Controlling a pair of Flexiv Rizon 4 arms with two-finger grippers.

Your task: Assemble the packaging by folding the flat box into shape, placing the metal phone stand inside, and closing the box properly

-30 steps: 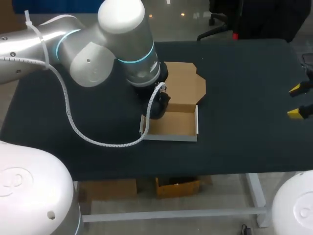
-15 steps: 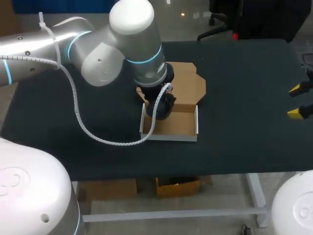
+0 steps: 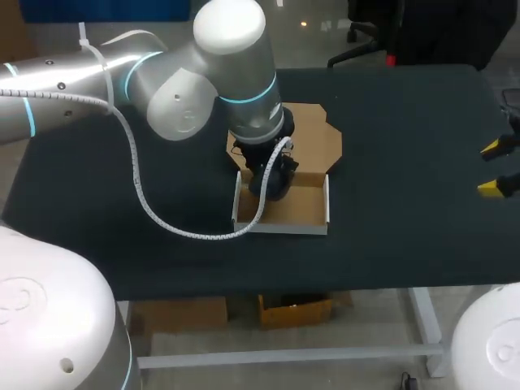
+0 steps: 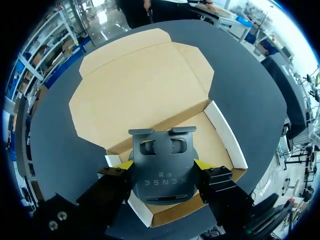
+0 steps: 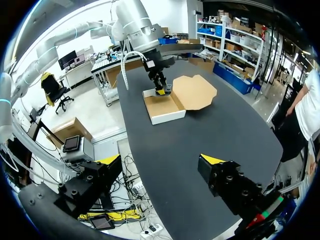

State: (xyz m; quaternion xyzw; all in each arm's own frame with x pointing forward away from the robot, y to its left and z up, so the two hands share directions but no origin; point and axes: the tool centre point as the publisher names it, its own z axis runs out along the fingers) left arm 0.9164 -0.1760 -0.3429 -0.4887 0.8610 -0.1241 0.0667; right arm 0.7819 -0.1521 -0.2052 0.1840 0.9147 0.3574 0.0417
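Cardboard box [image 3: 280, 227] stands folded on the table, its lid [image 3: 313, 138] flat behind and the left gripper [image 3: 272, 183] low over it. From the left wrist, that gripper clamps the metal phone stand [image 4: 162, 175] over the box floor, not yet released. From the right wrist, the right gripper [image 5: 160, 160] gapes empty, well apart. Closing remains.

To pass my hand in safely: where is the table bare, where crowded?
Bare: the table between box and right tool, and the strip before the box. Crowded: at the box, where the left tool grips the stand.
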